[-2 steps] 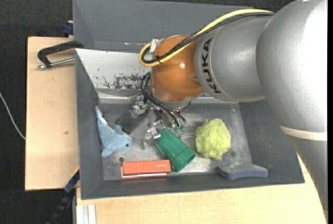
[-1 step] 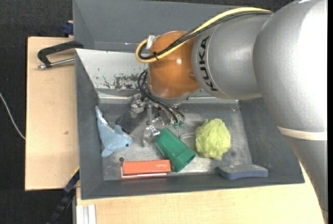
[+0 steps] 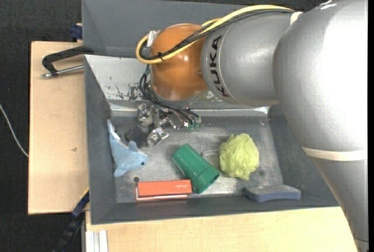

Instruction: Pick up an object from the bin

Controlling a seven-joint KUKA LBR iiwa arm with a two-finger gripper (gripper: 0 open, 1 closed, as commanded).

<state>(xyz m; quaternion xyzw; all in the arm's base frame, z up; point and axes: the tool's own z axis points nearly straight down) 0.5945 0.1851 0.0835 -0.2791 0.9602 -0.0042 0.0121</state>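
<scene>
Here the claw (image 3: 151,127) hung low at far left of the bin (image 3: 97,128), just beyond the blue shark toy (image 3: 125,155); how far open, couldn't tell.

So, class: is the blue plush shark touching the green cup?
Apart. The camera view shows bare bin floor between the blue plush shark and the green cup.

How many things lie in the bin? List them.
5: blue plush shark left, orange block lower left, green cup centre, lime fuzzy lump right, bluish piece lower right. Arm may hide others.
</scene>
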